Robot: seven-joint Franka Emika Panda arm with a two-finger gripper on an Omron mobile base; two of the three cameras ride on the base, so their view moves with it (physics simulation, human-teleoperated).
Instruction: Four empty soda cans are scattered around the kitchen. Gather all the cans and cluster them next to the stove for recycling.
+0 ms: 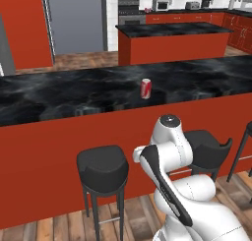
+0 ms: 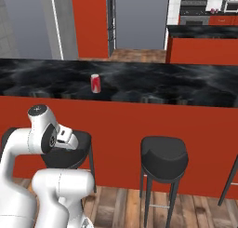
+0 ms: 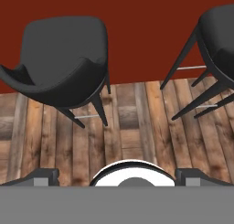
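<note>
Risk, principal: my arm is folded low in front of the bar, my hand (image 3: 117, 175) pointing down at the wood floor (image 3: 132, 127) between two black bar stools (image 3: 64, 63), so any lift toward the red soda can (image 1: 145, 88) has to clear the overhanging edge of the black marbled surface (image 1: 59, 95); a straight upward swing would, I judge, catch an elbow or wrist on that edge or on a stool back. Risk, secondary: the can is light and upright, and an approach from the side with poor alignment could tip it and send it rolling along the surface. Hand: fingers spread fully, nothing between them. Can, location: standing near my side of the surface, above and ahead of my hand, well apart from it. Stove (image 1: 129, 13), location: far wall, beyond the island (image 1: 172, 41), well apart from the can.
</note>
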